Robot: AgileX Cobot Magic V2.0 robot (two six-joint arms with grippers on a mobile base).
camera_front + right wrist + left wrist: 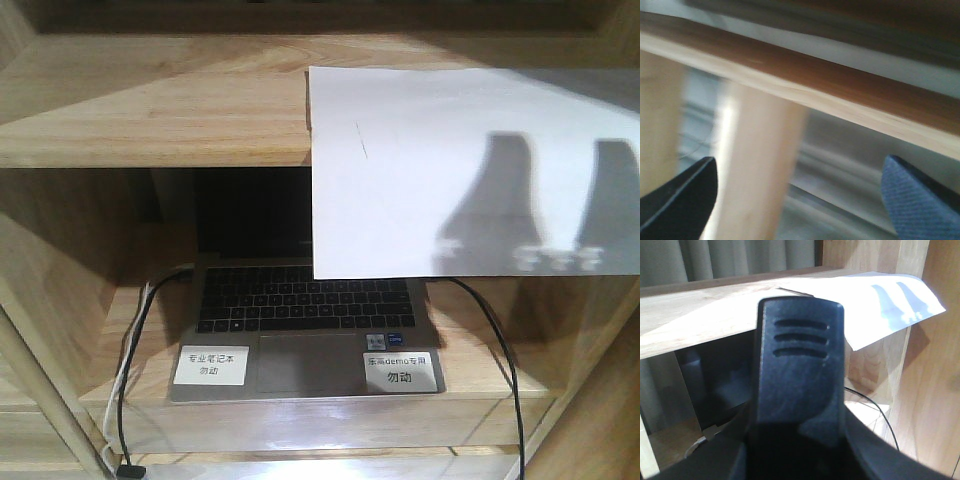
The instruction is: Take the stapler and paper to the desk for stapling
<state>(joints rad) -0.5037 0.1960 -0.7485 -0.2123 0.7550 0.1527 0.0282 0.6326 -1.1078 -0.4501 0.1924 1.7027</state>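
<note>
Paper (420, 170) on shelf (150, 110) top R, front edge over laptop (300, 330) in compartment below.

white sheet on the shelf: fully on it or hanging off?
Hanging off: the plain white paper sheet juts past the light wooden shelf board's front edge.

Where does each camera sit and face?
Front-facing: ahead of the shelf unit, facing the paper overhanging the laptop; no robot body, only finger shadows.
Left wrist: facing the same shelf; a black ribbed part fills the foreground.
Right wrist: angled up at a wooden board; right gripper open.
Shared: the paper, in front and left-wrist views.
</note>
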